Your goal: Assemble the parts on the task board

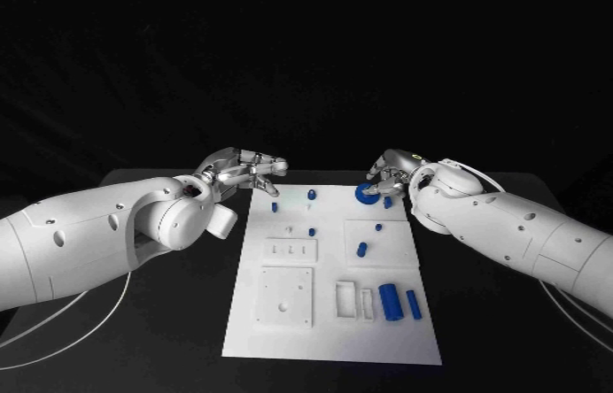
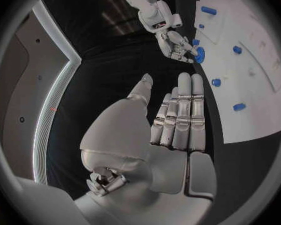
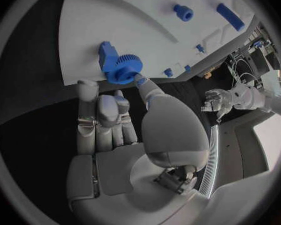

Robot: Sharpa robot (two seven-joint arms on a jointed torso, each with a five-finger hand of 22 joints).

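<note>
touching the blue gear [image 3: 124, 69] at the task board [image 1: 384, 340] far edge, right hand [image 1: 390, 179] readies seating; left hand [image 1: 249, 173] hovers, fingers apart, empty.

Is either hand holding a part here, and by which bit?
The right hand touches the blue gear at its toothed rim with the thumb; it does not grip it. The left hand holds nothing.

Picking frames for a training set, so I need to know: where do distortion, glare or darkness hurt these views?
Head view: little bending of straight edges, task board evenly bright, black table and background merge in darkness. Left wrist view: fisheye curves the board's edges, a bright light strip glares beside the left hand. Right wrist view: same bending, yet the blue gear at the right hand reads sharply.
</note>
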